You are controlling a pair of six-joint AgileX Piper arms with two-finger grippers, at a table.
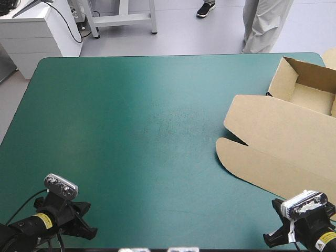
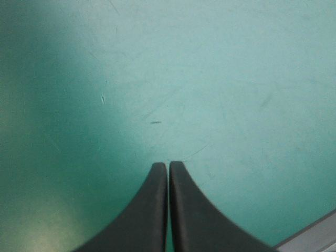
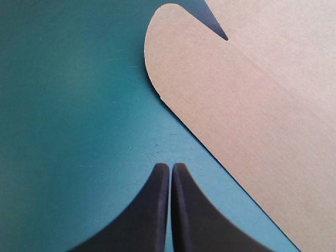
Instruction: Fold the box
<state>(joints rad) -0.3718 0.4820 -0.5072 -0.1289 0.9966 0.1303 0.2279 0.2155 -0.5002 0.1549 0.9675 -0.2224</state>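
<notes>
The brown box (image 1: 286, 136) lies at the table's right side as an open tray with raised walls (image 1: 307, 84) at the far right and its lid flat toward the front. My right gripper (image 1: 273, 239) rests near the front right corner, shut and empty, just short of the lid's near edge. In the right wrist view the lid's rounded flap (image 3: 220, 89) lies ahead of the right gripper (image 3: 170, 168) and to one side, apart from the fingers. My left gripper (image 1: 86, 220) sits at the front left, shut, with only teal-green cover ahead of the left gripper (image 2: 168, 165).
Bare teal-green cover (image 1: 136, 126) spans the table's left and middle. The box reaches the table's right edge. The table's front edge (image 2: 310, 231) shows beside the left gripper.
</notes>
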